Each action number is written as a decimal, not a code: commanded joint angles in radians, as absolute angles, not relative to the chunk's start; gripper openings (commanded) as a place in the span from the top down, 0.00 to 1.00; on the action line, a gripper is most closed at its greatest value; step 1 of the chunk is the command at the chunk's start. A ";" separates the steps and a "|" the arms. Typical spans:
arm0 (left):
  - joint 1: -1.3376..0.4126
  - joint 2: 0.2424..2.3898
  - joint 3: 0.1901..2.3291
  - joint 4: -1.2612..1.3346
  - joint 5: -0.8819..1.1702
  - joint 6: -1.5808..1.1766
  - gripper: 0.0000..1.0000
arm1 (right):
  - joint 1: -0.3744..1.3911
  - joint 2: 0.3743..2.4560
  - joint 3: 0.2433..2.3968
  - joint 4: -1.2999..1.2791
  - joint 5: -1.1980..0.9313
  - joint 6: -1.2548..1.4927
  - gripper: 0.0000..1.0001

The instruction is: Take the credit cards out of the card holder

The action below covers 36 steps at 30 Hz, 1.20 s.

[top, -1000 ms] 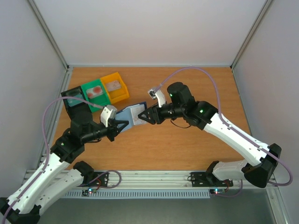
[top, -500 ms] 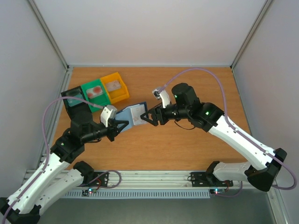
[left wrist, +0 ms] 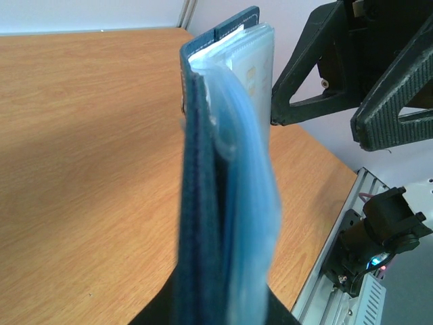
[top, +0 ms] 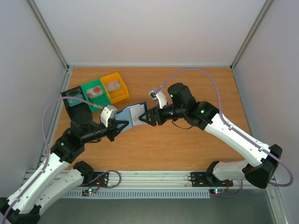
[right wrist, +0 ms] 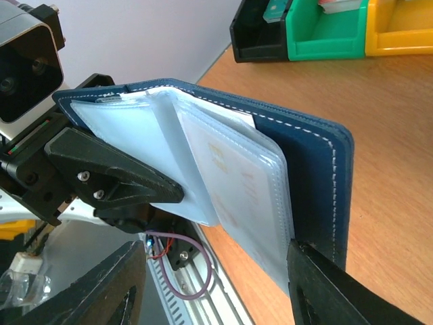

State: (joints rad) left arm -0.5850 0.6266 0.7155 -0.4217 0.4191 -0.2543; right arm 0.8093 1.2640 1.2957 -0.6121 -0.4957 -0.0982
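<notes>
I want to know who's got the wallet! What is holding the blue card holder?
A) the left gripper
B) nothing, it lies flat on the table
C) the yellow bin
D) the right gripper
A: the left gripper is clamped on the card holder and holds it up above the table, while the right gripper is open at its far edge, not pinching it.

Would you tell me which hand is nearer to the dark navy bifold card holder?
Left. The left hand is shut on one end of the dark navy bifold card holder. The right hand is open at its opposite edge, not gripping.
</notes>
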 commanded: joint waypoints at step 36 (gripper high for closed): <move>-0.589 0.621 0.706 -0.341 0.437 -0.258 1.00 | 0.930 1.313 1.417 -0.762 -0.242 -0.160 0.58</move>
State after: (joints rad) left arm -0.5850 0.6277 0.7040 -0.4175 0.4229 -0.2581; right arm 0.8852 1.3113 1.3537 -0.6983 -0.3378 -0.1265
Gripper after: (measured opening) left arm 0.054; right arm 0.394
